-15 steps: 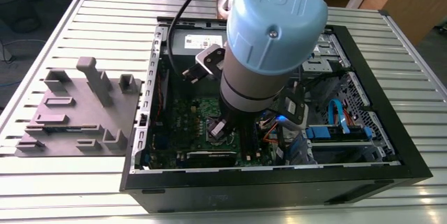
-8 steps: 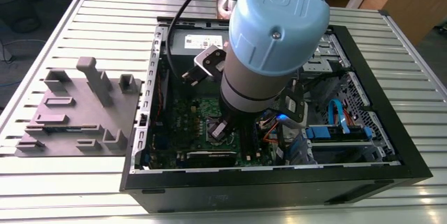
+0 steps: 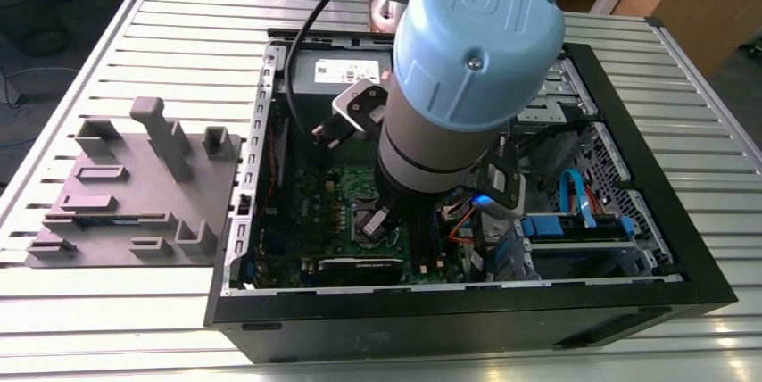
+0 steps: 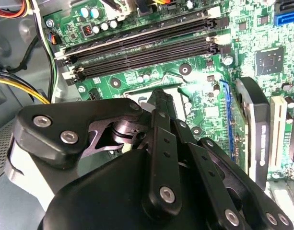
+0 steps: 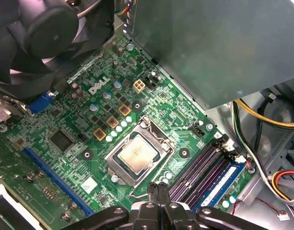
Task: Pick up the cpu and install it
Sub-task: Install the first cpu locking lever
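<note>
while we list from large to small, we start with the table [image 3: 107,311], a pale slatted top carrying all the rest.

case [image 3: 619,306]: open black computer case, lying on its side on the table, interior facing up.

fixture [image 3: 120,195]: grey moulded block with slots and posts, on the table just beside the case at the exterior view's left.

arm [image 3: 470,61]: grey with a blue cap, reaching straight down into the case.

supply box [image 5: 223,43]: grey metal, along one edge of the board.

board [image 5: 65,115]: green, flat on the case floor.

fan [image 5: 46,28]: black, over one corner of the board.

memory slots [image 4: 142,50]: long, black, in parallel rows, near the socket.

gripper [image 5: 159,194]: black linkage fingers [image 5: 154,191], tips drawn together and touching, nothing between them; we judge it empty.

socket [image 5: 139,155]: square metal frame, mid-board.

cpu [image 5: 136,155]: small square chip with a pale silver top, lying flat inside the socket frame, sides square to it. we judge it already seated.

relation: in the first wrist view the fingertips hang just beside the socket's edge on the memory-slot side, apart from the cpu, which lies a little beyond and below them.
</note>
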`<state>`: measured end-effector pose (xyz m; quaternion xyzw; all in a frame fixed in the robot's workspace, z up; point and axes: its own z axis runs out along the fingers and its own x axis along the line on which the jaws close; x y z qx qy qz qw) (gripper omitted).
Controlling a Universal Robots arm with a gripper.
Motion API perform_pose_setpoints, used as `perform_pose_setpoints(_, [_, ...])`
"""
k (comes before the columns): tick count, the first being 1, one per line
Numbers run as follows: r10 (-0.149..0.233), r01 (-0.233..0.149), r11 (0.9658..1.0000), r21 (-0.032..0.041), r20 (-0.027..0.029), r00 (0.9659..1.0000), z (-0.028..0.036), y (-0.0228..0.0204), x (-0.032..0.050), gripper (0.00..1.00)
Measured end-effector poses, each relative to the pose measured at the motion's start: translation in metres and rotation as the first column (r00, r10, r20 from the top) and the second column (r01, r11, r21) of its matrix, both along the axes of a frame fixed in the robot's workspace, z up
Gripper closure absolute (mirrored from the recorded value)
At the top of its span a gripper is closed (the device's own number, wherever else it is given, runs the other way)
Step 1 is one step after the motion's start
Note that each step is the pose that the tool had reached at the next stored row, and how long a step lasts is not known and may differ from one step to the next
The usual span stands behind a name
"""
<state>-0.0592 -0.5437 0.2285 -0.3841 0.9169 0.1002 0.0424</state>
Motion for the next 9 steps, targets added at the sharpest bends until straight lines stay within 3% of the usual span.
perform_pose_setpoints(6, [0.013, -0.013, 0.9999, -0.0006, -0.0001, 0.9999, -0.0067, 0.0002, 0.0003, 0.89])
perform_pose_setpoints(9, [0.013, -0.013, 0.9999, -0.0066, -0.0009, 0.9999, -0.0103, 0.0002, 0.0006, 0.89])
